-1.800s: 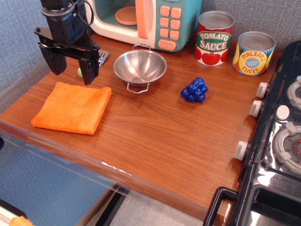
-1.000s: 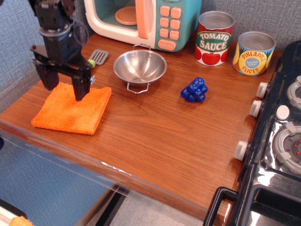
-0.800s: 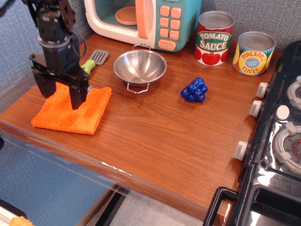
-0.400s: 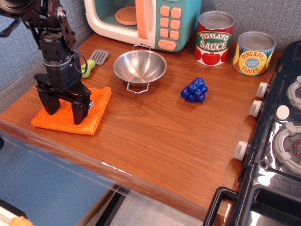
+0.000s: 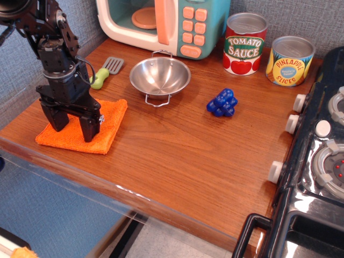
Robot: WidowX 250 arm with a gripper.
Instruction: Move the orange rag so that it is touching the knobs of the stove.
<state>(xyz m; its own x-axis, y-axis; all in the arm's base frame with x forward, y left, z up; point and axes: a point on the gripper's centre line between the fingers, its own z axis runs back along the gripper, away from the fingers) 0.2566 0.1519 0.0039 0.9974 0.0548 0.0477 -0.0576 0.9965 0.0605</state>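
The orange rag (image 5: 110,121) lies flat at the front left corner of the wooden counter (image 5: 183,156). My black gripper (image 5: 73,130) stands upright on it, open, with both fingertips pressed down onto the cloth and a wide gap between them. The glossy black stove (image 5: 317,172) is at the far right. Its three white knobs (image 5: 292,123) sit in a row along the stove's left edge, far from the rag.
A steel bowl (image 5: 159,75) sits behind the rag. A green-handled grey spatula (image 5: 106,71) lies at the back left. A blue toy (image 5: 222,102) sits mid-counter. A teal toy microwave (image 5: 164,21), a tomato sauce can (image 5: 245,43) and a pineapple can (image 5: 290,60) line the back.
My gripper came almost straight down onto the rag, staying open. The rag has not moved.
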